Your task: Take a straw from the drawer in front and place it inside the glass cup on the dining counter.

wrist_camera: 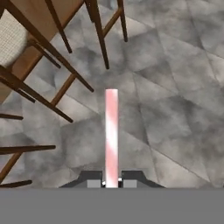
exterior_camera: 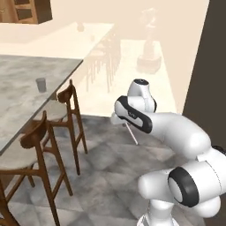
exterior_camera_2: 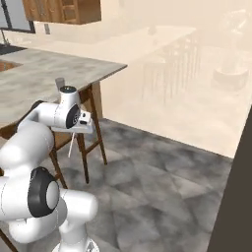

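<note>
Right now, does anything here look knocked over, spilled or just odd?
Nothing stands out. The gripper holds the straw above the floor, the glass cup stands upright on the dining counter, and the stools are upright.

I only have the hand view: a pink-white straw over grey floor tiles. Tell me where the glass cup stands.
Observer: The small greyish translucent glass cup stands upright on the long marbled stone dining counter, near its edge.
Operator: Say what lies between arm and counter.
Observer: Two brown wooden bar stools stand along the counter's edge.
Operator: Report how the straw hangs.
Observer: The thin pinkish-white straw slants down from the shut gripper, above the floor and short of the counter.
</note>
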